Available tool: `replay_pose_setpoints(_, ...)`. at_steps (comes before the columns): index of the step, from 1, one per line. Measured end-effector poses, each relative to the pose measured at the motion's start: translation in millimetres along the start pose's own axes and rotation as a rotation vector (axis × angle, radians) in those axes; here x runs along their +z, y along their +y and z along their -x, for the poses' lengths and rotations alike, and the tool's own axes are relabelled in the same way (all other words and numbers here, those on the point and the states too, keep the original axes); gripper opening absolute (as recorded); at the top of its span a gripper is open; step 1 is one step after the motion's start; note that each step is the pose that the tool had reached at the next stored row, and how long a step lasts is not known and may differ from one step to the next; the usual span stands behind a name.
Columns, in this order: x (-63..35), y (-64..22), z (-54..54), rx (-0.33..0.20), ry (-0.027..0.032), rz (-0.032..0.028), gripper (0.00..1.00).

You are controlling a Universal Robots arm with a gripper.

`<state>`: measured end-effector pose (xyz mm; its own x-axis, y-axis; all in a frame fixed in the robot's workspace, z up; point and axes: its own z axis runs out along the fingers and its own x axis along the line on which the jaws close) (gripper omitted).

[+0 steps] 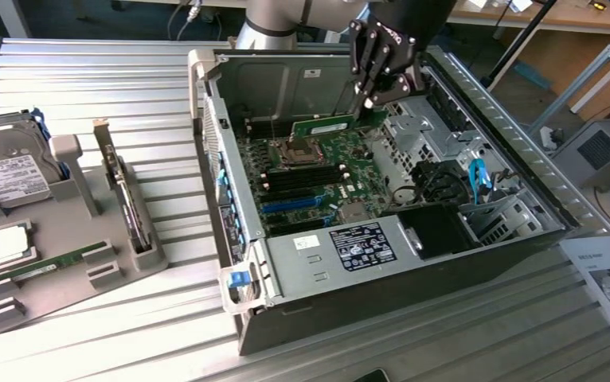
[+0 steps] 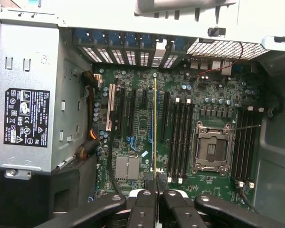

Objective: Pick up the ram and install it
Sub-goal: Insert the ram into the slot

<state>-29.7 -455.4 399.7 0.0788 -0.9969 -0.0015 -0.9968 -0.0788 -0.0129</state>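
Exterior view, jaws clamped on ram (image 1: 321, 125) above motherboard (image 1: 332, 163) inside open case (image 1: 295, 83), another stick (image 1: 44, 265) in grey tray (image 1: 66, 298)

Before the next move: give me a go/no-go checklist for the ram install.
1. Grip: ok. The claw is shut on the ram.
2. The ram parallel to the memory slots: ok in the wrist view.
3. The ram over a slot: cannot tell; it reads beside that bank.
4. Memory slots empty: ok.
5. Slot latches open: cannot tell.
6. Second ram lying in the gray holder: ok.
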Motion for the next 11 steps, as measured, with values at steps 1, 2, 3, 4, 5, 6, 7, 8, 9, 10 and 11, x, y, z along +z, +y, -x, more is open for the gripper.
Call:
replay_pose_setpoints(1, 0.7, -0.2, 1.5, 0.007, 0.0, -0.0002, 0.12)
replay_pose_setpoints(2, 1.4, -0.3, 2.5, 0.016, 0.0002, -0.0002, 0.12)
replay_pose_setpoints(3, 2.0, -0.3, 2.8, 0.03, 0.0003, -0.0003, 0.12)
replay_pose_setpoints(4, 2.5, -0.3, 2.9, 0.044, 0.0005, -0.0003, 0.12)
replay_pose_setpoints(5, 3.1, -0.2, 3.0, 0.064, 0.0007, -0.0003, 0.12)
replay_pose_setpoints(6, 3.4, -0.3, 3.2, 0.079, 0.0011, -0.0003, 0.12)
replay_pose_setpoints(7, 3.5, -0.3, 3.5, 0.089, 0.0013, -0.0003, 0.12)
replay_pose_setpoints(8, 3.5, -0.3, 3.5, 0.089, 0.0014, -0.0002, 0.12)
replay_pose_setpoints(9, 3.6, -0.3, 3.6, 0.089, 0.0011, -0.0003, 0.12)
replay_pose_setpoints(10, 3.8, -0.3, 4.2, 0.089, 0.0011, -0.0004, 0.12)
replay_pose_setpoints(11, 4.2, -0.5, 6.0, 0.089, 0.0012, -0.0003, 0.12)
